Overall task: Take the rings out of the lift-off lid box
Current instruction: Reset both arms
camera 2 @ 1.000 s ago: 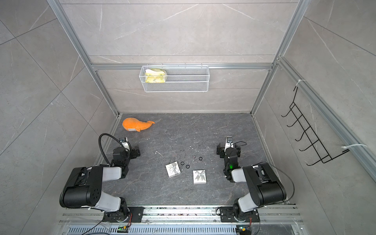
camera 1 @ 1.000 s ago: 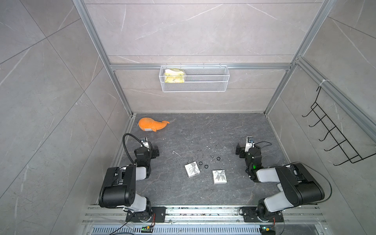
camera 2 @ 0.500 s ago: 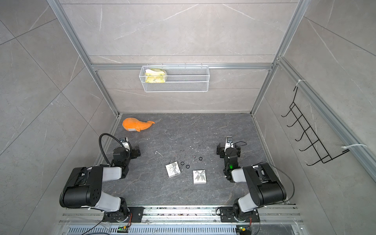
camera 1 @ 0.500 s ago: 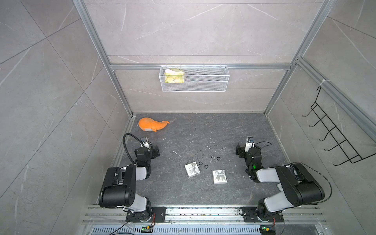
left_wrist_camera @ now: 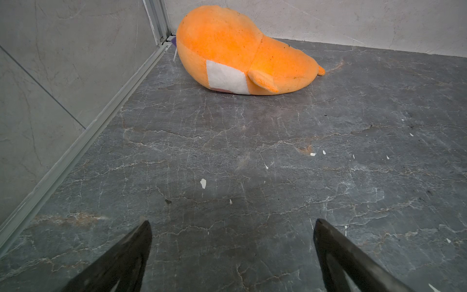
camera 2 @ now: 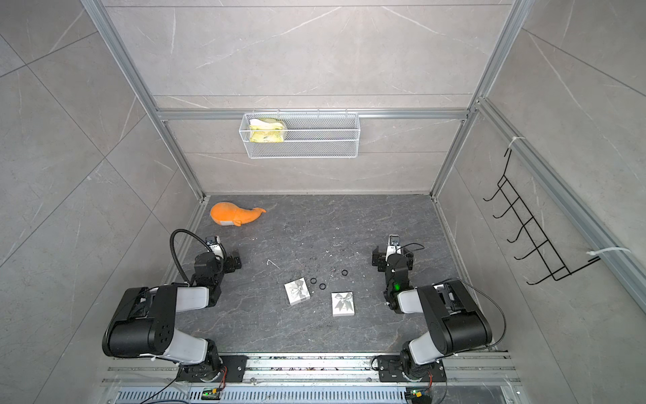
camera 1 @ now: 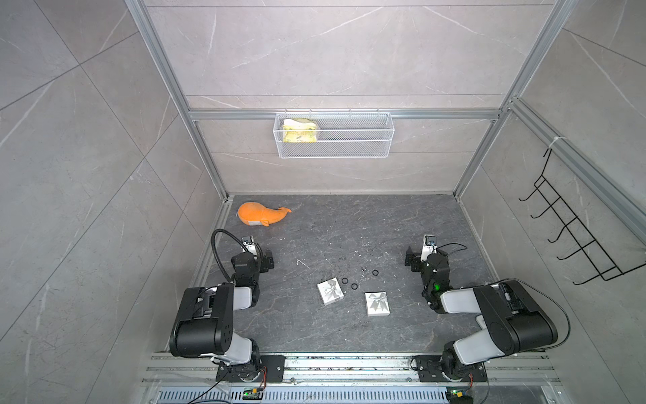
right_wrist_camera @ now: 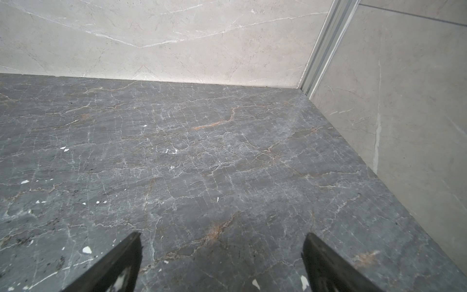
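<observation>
**Rings out on the slab, both arms at rest**

Nothing has stirred in the last second: both arms sit folded back at their own sides, and every object lies where it did. From where I stand that reads as a finish, not a pause.

The three black rings (camera 1: 354, 286) lie loose on the tabletop (camera 1: 349, 238), outside any box. Two are close together just beside the nearer corner of one of the white gift boxes (camera 1: 330, 291); the lone ring (camera 1: 375, 272) sits a little farther toward the right arm. Both boxes show a silver bow on top and look closed, so I cannot tell which one has the lift-off lid. I judge the task done, or as good as done.

The left gripper (left_wrist_camera: 231, 222) has its fingers spread wide over bare stone with nothing between them. The right gripper (right_wrist_camera: 222, 235) is the same, splayed and empty. Both are well apart from the rings.

The surface is dark grey veined stone, flecked with white chips and dark crumbs near the rings, with a thin white sliver (camera 1: 302, 263) lying off toward the left arm. An orange plush whale (camera 1: 264, 217) rests in the far left corner. On the back wall hangs a wire basket (camera 1: 367, 147) holding a yellow cloth (camera 1: 300, 130); a black hook rack (camera 1: 573, 238) is on the right wall.
</observation>
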Available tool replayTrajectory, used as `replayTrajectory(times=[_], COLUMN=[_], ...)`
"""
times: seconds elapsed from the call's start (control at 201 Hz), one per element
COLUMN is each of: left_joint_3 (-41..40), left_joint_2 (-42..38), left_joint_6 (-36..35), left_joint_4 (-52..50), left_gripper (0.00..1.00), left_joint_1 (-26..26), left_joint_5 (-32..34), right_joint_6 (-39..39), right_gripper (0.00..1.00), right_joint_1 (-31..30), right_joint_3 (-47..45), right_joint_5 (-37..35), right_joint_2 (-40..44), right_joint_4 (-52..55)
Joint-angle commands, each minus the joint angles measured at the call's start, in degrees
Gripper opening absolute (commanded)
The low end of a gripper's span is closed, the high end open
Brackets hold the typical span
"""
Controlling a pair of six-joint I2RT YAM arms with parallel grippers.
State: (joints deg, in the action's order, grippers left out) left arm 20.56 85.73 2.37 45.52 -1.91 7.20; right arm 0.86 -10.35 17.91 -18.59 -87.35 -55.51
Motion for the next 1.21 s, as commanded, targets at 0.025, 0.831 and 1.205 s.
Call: replayTrajectory(times=[0.025,0.831,1.205], left_joint_3=[-0.04,-0.04,-0.31], left_joint_2=[0.22,0.16,0.48], left_joint_6=[-1.37,-2.36,-1.7], left_joint_4=[3.0,2.81,4.21], left_gripper=[1.0,1.0,1.0], left_joint_1=[-0.2,-0.37,-1.41], left_joint_5=[-0.21,-3.3,-4.51], right_joint_6=[-1.03,-1.04,-1.0], right_gripper=[0.99,0.99,0.99], right_joint_1=[0.26,0.24,0.24], right_joint_3=[0.95,0.9,0.95], right_joint_5=[0.46,0.47,0.45], right_joint_2=[-0.19,-0.19,-0.19], right_joint_4=[0.67,0.66,0.66])
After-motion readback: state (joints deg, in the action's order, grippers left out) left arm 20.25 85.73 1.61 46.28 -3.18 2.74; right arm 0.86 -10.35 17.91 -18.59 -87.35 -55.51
